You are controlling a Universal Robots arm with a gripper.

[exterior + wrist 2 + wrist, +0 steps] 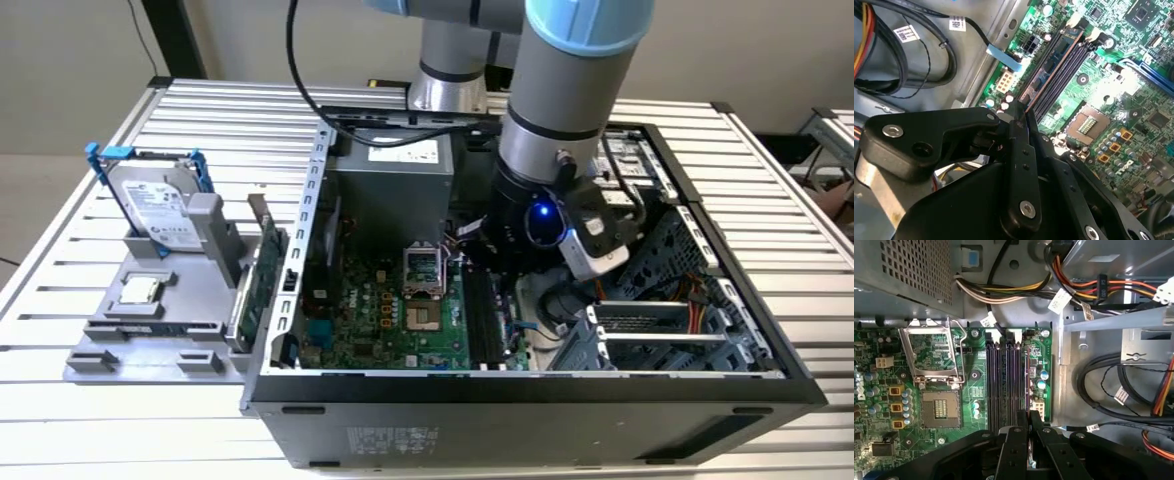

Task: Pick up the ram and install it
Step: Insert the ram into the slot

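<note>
Second wrist view: pincer [1026, 112] clenched on the ram [1050, 70], a thin blue-green stick standing on edge along the outermost black slot [1066, 75] of the motherboard [1134, 80], inside the open computer case [534, 395] on the table [787, 180]. Judgement: light, stiff, brittle board; hold by the top edge at the end as gripped, press straight, never twist; chips and contacts fragile

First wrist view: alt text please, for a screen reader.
The black gripper pinches the ram on edge at the motherboard's black slots. An open CPU socket sits beside them, with bundled cables against the grey case.
</note>
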